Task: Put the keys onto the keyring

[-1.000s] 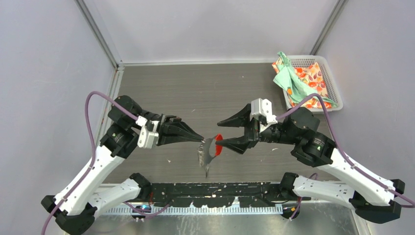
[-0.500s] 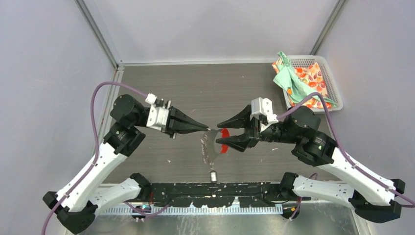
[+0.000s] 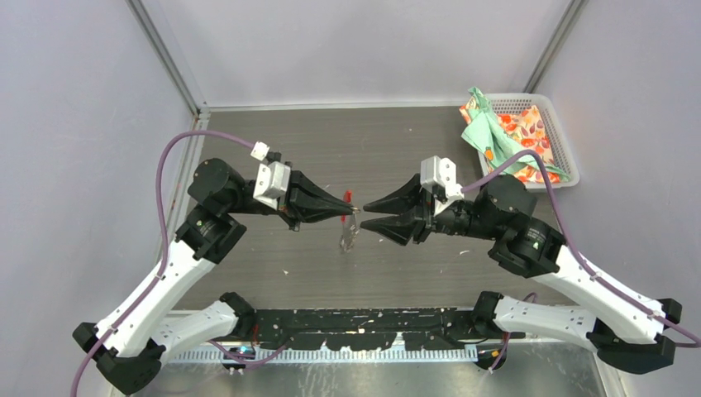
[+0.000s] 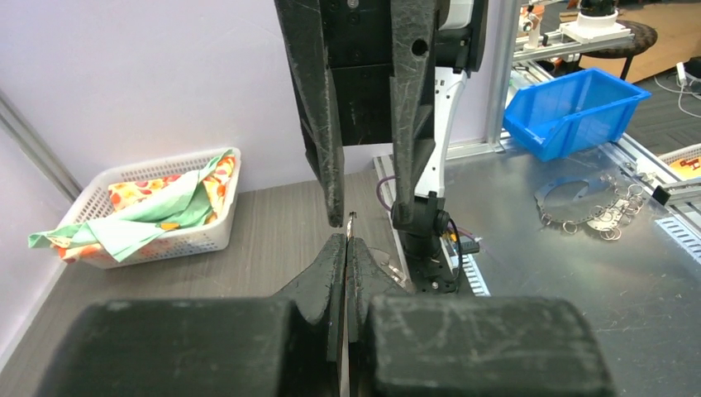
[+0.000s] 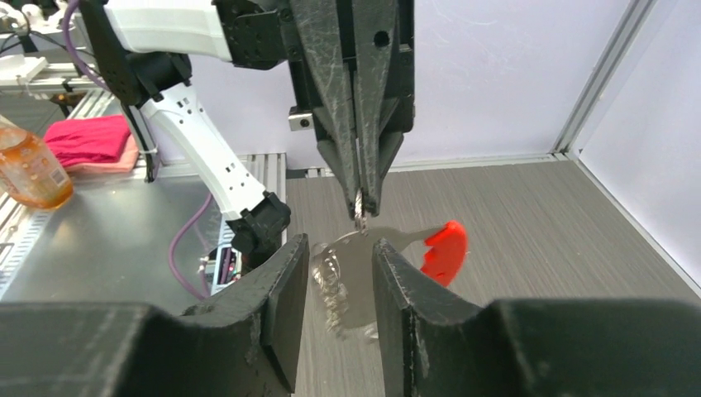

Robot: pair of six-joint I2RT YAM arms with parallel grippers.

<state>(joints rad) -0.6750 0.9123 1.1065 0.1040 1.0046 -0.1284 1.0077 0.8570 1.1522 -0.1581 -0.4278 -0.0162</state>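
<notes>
While the left gripper (image 3: 353,213) is pressed together on the keyring (image 3: 348,237) above the middle of the counter (image 3: 273,141), the right gripper (image 3: 364,213) faces it from 3 o'clock. Its jaws are spread partway, and nothing I can see is pinched between them. From the right wrist, the left gripper (image 5: 360,211) comes down from 12 o'clock and nips the grey loop (image 5: 331,277) at its top edge. The red tab (image 5: 444,248) juts out toward 4 o'clock of that pinch, and the chain-like part sags toward 7 o'clock, hanging free of the counter between the right fingers (image 5: 281,285). From the left wrist the ring shows only edge-on, a thin sliver of metal at the closed tips, with the right jaws standing apart just beyond it. The keys I cannot pick out in any view, and whether one hangs on the loop is too small to tell. This looks like the set-up step: the ring is held up so the second gripper can take its own hold on it. The next move probably calls for the right jaws to shut on the loop just beside the left's pinch. That means a fine, square approach, because the metal is thin and dangles loosely, so a nudge would swing it aside. After that, one gripper would have to be freed to fetch a key — and the ring must not slip in the exchange.
</notes>
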